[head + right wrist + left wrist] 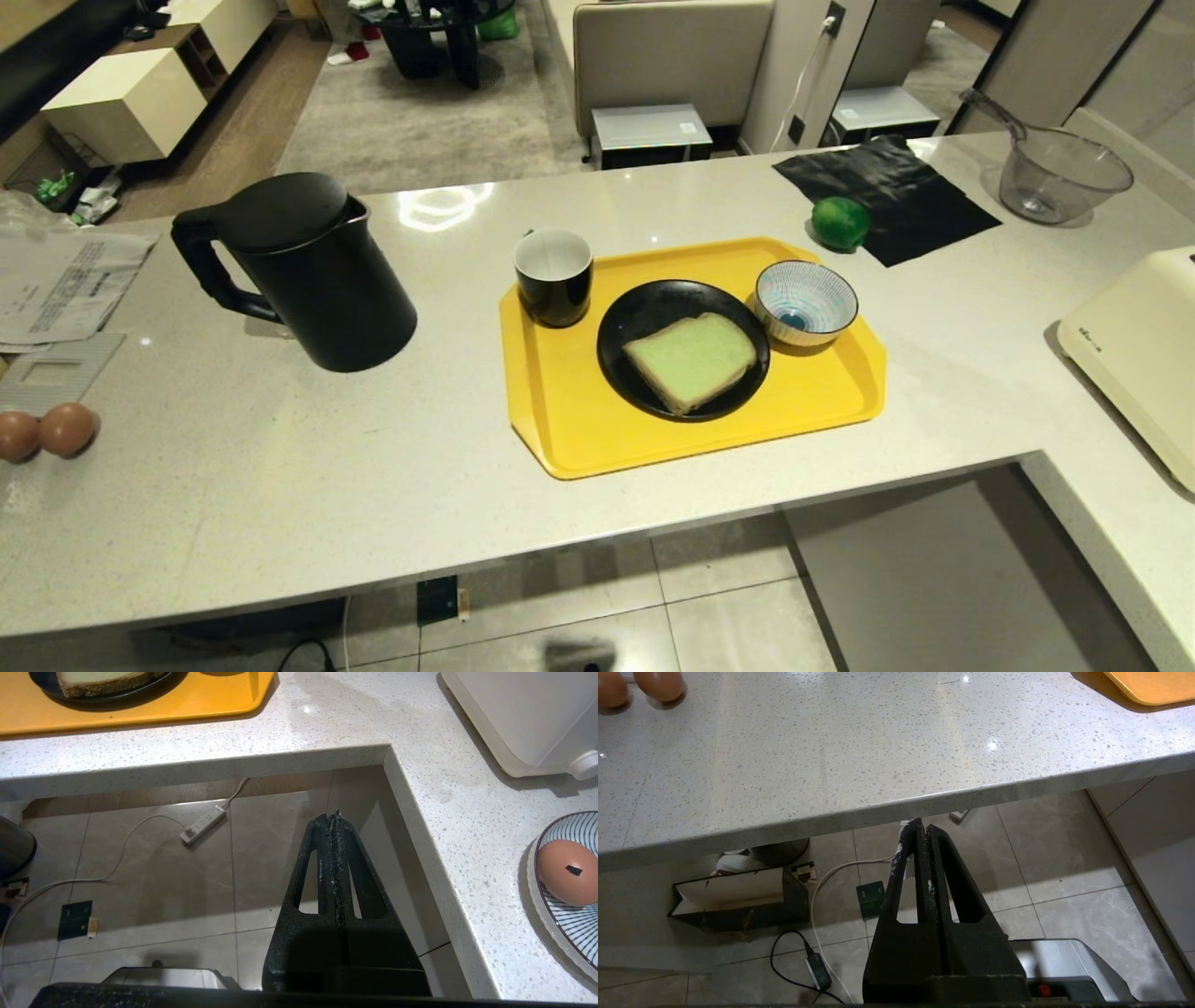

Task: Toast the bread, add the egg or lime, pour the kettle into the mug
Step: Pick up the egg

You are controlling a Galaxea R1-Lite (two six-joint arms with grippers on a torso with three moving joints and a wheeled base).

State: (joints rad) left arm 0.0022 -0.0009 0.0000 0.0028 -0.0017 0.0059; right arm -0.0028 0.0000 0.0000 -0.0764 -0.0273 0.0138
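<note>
The pale green bread [691, 359] lies on a black plate [630, 322] on a yellow tray [560, 420], with the black mug [554, 276] at the tray's back left. The tall black kettle [308, 271] stands left of the tray. The lime [840, 222] rests beside a black cloth at the back right. The egg [565, 871] with a dark mark sits in a striped dish [574, 924] on the right counter. My left gripper [922, 828] and right gripper [335, 817] both hang shut and empty over the floor, below the counter's front edge. Neither arm shows in the head view.
A striped bowl [806, 301] sits on the tray's right. Two brown eggs [45, 431] lie at the far left. A cream toaster [1139, 345] stands on the right counter, and a clear measuring jug [1060, 173] at the back right. Papers [65, 285] lie left. Cables and a power strip [203, 823] lie on the floor.
</note>
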